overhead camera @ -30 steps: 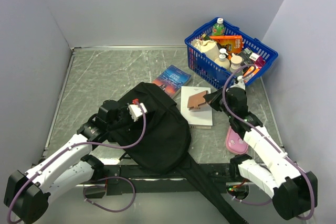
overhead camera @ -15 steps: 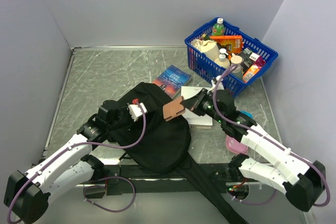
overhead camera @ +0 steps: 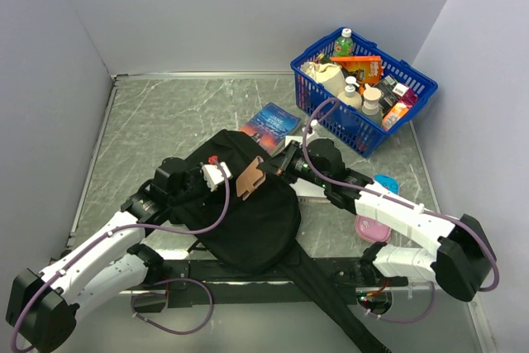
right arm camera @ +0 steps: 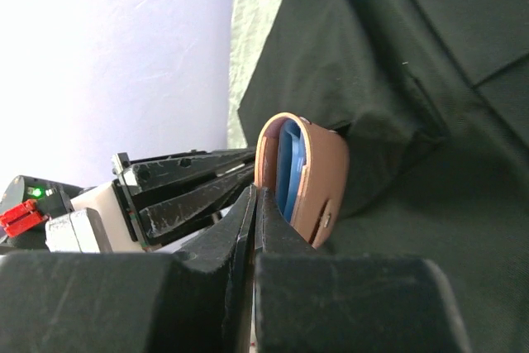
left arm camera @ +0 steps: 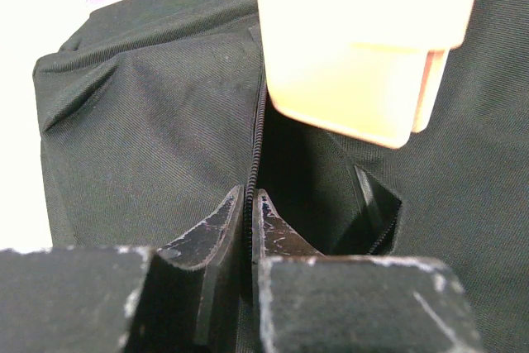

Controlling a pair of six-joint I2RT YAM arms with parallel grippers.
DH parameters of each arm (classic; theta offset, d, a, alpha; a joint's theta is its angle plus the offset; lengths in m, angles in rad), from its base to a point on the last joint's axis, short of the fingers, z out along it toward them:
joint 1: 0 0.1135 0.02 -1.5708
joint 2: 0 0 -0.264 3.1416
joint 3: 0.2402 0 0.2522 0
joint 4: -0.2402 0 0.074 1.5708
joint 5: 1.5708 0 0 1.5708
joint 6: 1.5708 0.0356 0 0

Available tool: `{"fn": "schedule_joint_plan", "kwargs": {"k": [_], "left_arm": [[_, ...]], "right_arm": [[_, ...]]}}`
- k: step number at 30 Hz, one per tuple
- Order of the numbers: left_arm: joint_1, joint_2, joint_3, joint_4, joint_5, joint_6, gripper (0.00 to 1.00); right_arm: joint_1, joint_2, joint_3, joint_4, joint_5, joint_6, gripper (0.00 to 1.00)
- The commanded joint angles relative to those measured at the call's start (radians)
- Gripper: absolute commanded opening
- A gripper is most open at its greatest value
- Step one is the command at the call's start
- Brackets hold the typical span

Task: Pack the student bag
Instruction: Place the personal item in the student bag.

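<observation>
Right gripper (right arm camera: 254,204) and left gripper (left arm camera: 250,208), two in all, each pinched shut, the left one at one black student bag (overhead camera: 256,221).
One brown case (right arm camera: 302,175) with a blue lining is clamped by its flap between the right gripper's fingers (right arm camera: 219,241) and is held just over the bag. The bag's zipper edge is nipped by the left gripper, just beside that case, and one open zipper slit is seen directly ahead of its fingertips (left arm camera: 216,225). The bag is spread beneath both grippers. Beyond the right gripper one blue book (overhead camera: 271,124) is laid flat; further off, to its right, one blue basket (overhead camera: 318,101) is packed with bottles and packets. One pink object (overhead camera: 370,227) is seen beside the right forearm.
</observation>
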Motion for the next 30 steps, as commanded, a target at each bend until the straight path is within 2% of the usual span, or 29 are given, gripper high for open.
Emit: {"fn": "schedule_joint_plan", "kwargs": {"k": [1, 10, 14, 19, 28, 30], "left_arm": [[-0.008, -0.024, 0.045, 0.058, 0.032, -0.022, 0.11], [-0.008, -0.024, 0.054, 0.052, 0.035, -0.022, 0.11], [-0.008, -0.024, 0.059, 0.051, 0.035, -0.028, 0.11], [-0.006, -0.029, 0.053, 0.06, 0.041, -0.036, 0.12], [-0.008, -0.035, 0.047, 0.055, 0.038, -0.035, 0.12], [-0.008, -0.036, 0.048, 0.057, 0.039, -0.035, 0.12]], "right_arm": [[0.011, 0.033, 0.003, 0.127, -0.054, 0.051, 0.0], [0.009, 0.146, -0.07, 0.283, -0.108, 0.156, 0.0], [0.017, 0.113, 0.031, 0.224, -0.107, 0.122, 0.0], [0.023, 0.053, 0.076, 0.182, -0.091, 0.113, 0.0], [0.044, 0.095, -0.031, 0.279, -0.134, 0.232, 0.0], [0.049, 0.131, -0.069, 0.364, -0.156, 0.283, 0.0]]}}
